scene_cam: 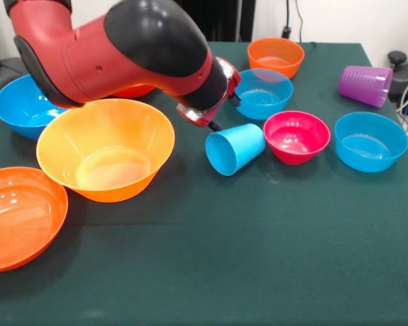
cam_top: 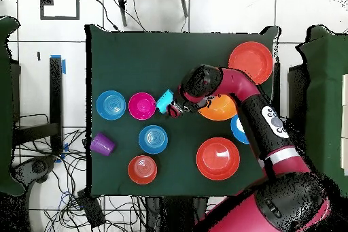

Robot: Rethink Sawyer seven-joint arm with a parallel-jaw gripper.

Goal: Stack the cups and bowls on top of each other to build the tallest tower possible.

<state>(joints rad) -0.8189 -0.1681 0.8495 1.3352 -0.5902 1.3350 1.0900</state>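
1. The gripper (scene_cam: pixel 221 121) is seen low over the table (scene_cam: pixel 258 258), just beside the light blue cup (scene_cam: pixel 234 148); its fingers are spread.
2. The cup is seen lying on its side, beside the pink bowl (scene_cam: pixel 296 136).
3. The purple cup (scene_cam: pixel 365 85) lies far right.
4. No stack is seen; the yellow-orange bowl (scene_cam: pixel 106 149) sits alone at the left.

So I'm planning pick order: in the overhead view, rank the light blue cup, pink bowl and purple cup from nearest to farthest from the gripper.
1. Light blue cup, on its side right beside the gripper.
2. Pink bowl, just beyond the cup.
3. Purple cup, tipped over near the table edge.
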